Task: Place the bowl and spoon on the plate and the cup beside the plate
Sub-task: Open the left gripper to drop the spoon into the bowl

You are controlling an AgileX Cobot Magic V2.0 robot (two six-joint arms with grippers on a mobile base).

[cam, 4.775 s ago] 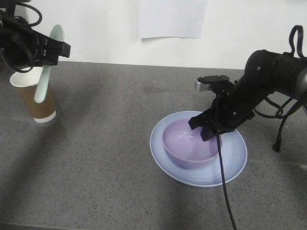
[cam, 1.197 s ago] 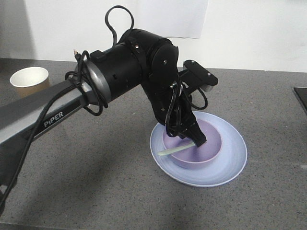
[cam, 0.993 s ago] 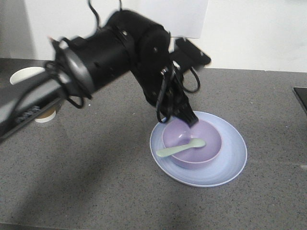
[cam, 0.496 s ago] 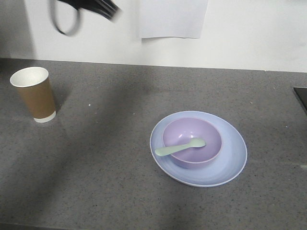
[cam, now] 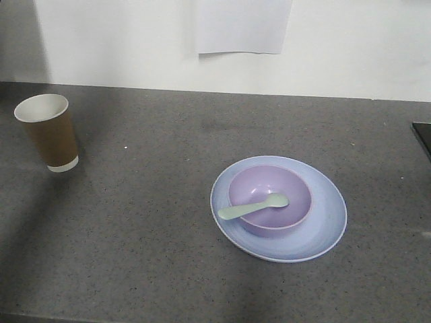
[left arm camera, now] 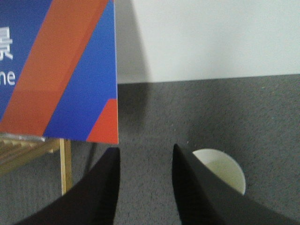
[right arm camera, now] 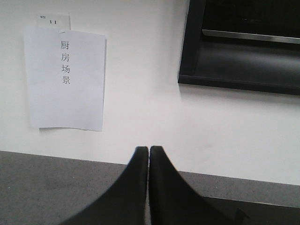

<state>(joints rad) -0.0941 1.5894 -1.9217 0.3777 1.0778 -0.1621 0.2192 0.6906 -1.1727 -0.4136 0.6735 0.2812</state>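
At 9 o'clock on the worktop (cam: 135, 235), cup (cam: 48, 132) waits; left fingers (left arm camera: 187, 187) open, right fingers (right arm camera: 140, 187) closed. Grip mid-wall, set beside plate (cam: 330, 222).

A lavender bowl (cam: 270, 200) sits in a light blue plate (cam: 328, 219) on the grey desk (cam: 148, 222). A mint-green spoon (cam: 252, 206) lies across the bowl. A brown paper cup (cam: 48, 132) stands well apart, far left.

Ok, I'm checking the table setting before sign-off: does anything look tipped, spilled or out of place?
Nothing is tipped or spilled. The bowl sits on the plate with the spoon resting across it. The one odd thing: the cup stands upright far from the plate, not beside it.
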